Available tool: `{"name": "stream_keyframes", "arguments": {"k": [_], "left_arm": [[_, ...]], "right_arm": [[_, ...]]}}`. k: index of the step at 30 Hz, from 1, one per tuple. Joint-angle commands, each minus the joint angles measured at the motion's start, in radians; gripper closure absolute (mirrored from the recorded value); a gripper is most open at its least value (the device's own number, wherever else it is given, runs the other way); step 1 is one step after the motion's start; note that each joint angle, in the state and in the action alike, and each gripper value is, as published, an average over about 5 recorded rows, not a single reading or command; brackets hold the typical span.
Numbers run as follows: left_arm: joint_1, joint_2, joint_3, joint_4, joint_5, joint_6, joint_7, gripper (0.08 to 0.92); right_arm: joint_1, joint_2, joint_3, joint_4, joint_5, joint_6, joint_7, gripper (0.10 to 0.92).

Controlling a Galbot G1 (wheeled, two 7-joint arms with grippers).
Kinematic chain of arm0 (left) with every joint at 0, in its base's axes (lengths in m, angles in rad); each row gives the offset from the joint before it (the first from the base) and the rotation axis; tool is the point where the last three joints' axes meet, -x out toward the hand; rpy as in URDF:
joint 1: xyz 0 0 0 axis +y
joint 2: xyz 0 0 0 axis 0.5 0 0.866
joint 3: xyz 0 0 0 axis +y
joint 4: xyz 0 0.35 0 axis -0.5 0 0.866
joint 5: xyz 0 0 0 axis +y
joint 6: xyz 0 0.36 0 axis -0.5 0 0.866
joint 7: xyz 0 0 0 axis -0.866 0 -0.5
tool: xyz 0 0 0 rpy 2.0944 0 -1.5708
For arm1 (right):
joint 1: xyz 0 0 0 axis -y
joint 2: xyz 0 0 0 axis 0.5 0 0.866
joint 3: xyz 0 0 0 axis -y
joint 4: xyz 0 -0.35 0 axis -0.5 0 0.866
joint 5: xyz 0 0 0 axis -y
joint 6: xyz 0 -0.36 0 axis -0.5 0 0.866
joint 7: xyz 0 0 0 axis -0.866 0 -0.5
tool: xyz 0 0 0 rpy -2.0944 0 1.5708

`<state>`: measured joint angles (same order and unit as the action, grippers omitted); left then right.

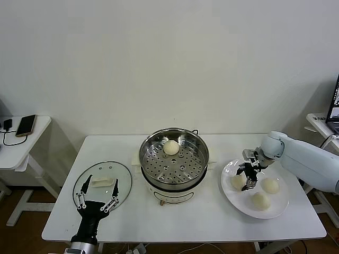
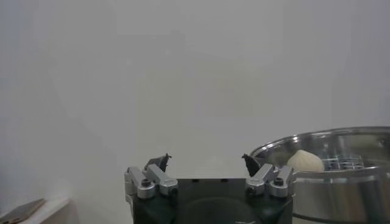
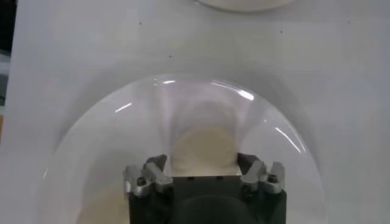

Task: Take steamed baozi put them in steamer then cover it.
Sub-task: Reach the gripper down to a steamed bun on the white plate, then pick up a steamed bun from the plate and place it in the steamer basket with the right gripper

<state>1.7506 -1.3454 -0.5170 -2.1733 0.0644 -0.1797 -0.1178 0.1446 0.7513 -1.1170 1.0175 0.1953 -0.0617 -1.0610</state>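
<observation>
The steamer [image 1: 174,159] stands mid-table with one baozi [image 1: 170,147] on its perforated tray; both also show in the left wrist view, the steamer [image 2: 341,182] and the baozi [image 2: 304,161]. Three baozi lie on a white plate [image 1: 229,191] at the right. My right gripper [image 1: 250,177] is open, its fingers straddling the left-hand bun [image 1: 238,181]; in the right wrist view that bun [image 3: 204,146] sits between the open jaws of the gripper [image 3: 201,161]. The cover [image 1: 103,182] lies flat at the front left. My left gripper [image 1: 97,198] is open and empty over its near edge.
A small side table at the far left holds a phone [image 1: 25,125] and a cable. A laptop [image 1: 335,103] stands on another table at the far right. The two other buns [image 1: 270,185] [image 1: 260,200] lie close to the right gripper.
</observation>
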Motion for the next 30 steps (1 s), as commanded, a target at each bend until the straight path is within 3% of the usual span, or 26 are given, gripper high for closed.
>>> {"name": "stream_keyframes", "arguments": {"k": [1, 8, 13, 21, 30], "left_arm": [[0.000, 0.001, 0.002, -0.004, 0.000, 0.001, 0.000, 0.177], [-0.003, 0.003, 0.008, -0.021, 0.000, 0.010, 0.000, 0.177], [-0.004, 0.009, 0.010, -0.031, -0.001, 0.012, -0.001, 0.177], [-0.004, 0.018, 0.015, -0.034, -0.001, 0.008, -0.005, 0.177], [-0.009, 0.020, 0.024, -0.038, -0.001, 0.003, -0.009, 0.177]], "right_arm": [[0.004, 0.002, 0.000, 0.001, -0.005, 0.000, 0.008, 0.377], [0.155, -0.008, -0.029, 0.048, 0.004, 0.005, -0.060, 0.386], [0.420, 0.035, -0.177, 0.105, 0.108, 0.003, -0.179, 0.389], [0.722, 0.232, -0.325, 0.207, 0.310, -0.048, -0.231, 0.389], [0.710, 0.463, -0.340, 0.236, 0.410, -0.128, -0.180, 0.389]]}}
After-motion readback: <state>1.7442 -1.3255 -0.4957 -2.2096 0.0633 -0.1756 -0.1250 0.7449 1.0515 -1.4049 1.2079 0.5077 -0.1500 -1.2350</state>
